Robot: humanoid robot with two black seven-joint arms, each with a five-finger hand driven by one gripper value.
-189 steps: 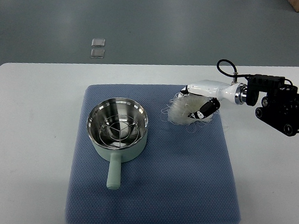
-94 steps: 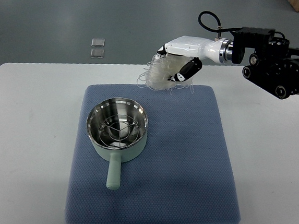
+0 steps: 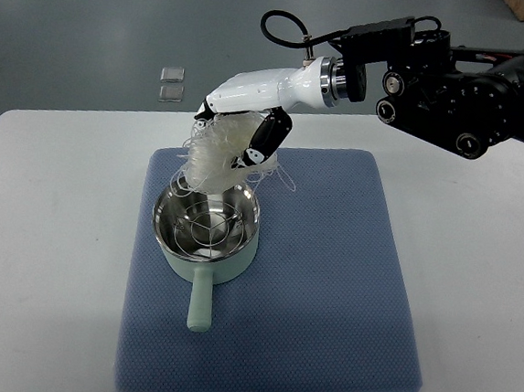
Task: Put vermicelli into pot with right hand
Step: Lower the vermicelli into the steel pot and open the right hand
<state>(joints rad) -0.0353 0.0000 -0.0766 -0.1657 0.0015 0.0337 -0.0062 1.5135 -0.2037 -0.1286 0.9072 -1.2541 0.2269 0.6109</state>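
While clamped in the right robot hand (image 3: 240, 134), vermicelli (image 3: 212, 155) hangs over the pot (image 3: 206, 232) rim, blue mat (image 3: 327, 293) beneath

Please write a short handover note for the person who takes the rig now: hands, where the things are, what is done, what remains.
Right hand: shut on the white tangled vermicelli bundle, held above the far rim of the pale green pot with steel inside.
Left hand: not in view.
Pot: stands on the blue padded mat, handle toward the robot, a wire rack inside.
Done: vermicelli picked up and brought to the pot.
Left: lower it over the pot's middle, release, withdraw. Loose strands hang over the rim, so check that none stay outside.
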